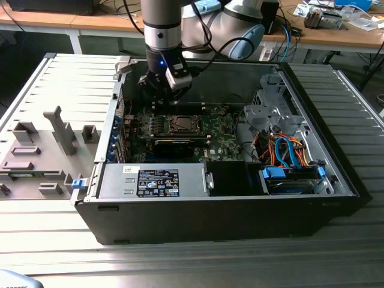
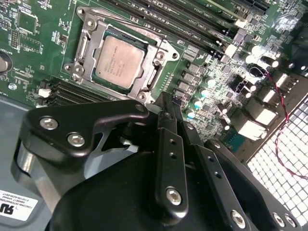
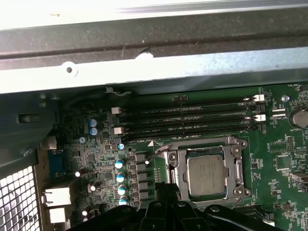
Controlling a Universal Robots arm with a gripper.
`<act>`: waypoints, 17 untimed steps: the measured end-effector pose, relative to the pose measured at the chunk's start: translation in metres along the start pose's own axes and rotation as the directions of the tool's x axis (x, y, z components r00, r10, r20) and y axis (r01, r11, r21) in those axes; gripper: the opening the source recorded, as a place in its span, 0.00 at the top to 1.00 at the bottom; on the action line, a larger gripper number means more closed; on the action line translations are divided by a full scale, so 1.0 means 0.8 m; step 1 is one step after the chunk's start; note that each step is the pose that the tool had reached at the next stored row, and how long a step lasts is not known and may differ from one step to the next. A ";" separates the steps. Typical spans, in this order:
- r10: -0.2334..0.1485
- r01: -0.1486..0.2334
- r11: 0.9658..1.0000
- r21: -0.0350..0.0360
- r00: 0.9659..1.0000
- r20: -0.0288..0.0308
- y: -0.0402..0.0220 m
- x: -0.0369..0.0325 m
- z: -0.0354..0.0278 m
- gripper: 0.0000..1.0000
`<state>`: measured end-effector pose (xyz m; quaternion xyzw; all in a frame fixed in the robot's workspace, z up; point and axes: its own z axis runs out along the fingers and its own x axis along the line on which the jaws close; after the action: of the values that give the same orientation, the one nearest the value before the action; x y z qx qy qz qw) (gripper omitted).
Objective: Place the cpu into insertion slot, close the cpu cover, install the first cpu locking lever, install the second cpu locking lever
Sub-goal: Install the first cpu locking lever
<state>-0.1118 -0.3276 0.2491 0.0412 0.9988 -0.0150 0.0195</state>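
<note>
Inside an open computer case (image 1: pixel 336 180) lying on a ribbed metal table (image 1: pixel 180 264), the exterior view shows the arm reaching down from above, its gripper (image 1: pixel 157 90) hanging over the far edge of the green motherboard (image 1: pixel 225 141). The insertion slot (image 1: pixel 182 124) sits a little nearer the camera than the gripper, apart from it. A grey power supply (image 1: pixel 150 180) with a label fills the near side of the case, a drive bay with orange and blue cables (image 1: pixel 288 153) stands toward the exterior view's right, and grey plastic fixtures (image 1: pixel 42 150) lie on the table toward the exterior view's left.

Closer in, the second wrist view shows what the exterior view cannot: the cpu (image 2: pixel 120 60) lies flat in the insertion slot (image 2: pixel 86 21), its silvery top showing through the window of the cpu cover (image 2: pixel 156 53), which lies down around it. The black gripper (image 2: pixel 168 103) fills the foreground with its fingers (image 2: pixel 166 130) pressed together and holding nothing, their tip just beside the socket's corner; whether it touches there I cannot tell. Capacitors (image 2: pixel 199 98) stand beside the socket.

Across the board, the first wrist view shows the cpu (image 3: pixel 207 175) seated in its metal frame (image 3: pixel 172 166), four long black memory slots (image 3: pixel 187 118) beyond it, the case wall (image 3: pixel 144 72) behind them, and rear ports (image 3: pixel 57 197) by a perforated panel.
</note>
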 end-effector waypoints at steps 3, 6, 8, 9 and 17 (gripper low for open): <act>0.000 0.000 1.000 0.000 1.000 0.000 0.0001 0.0014 -0.0001 0.89; 0.000 0.000 1.000 0.000 1.000 0.000 0.0001 0.0033 -0.0001 0.89; 0.000 0.000 1.000 0.000 1.000 0.000 0.0002 0.0046 -0.0002 0.89; 0.000 0.000 1.000 0.000 1.000 0.000 0.0002 0.0049 -0.0002 0.89; 0.000 0.000 1.000 0.000 1.000 0.000 0.0036 0.0121 -0.0006 0.89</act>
<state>-0.1212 -0.3239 0.2492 0.0411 0.9989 -0.0151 0.0195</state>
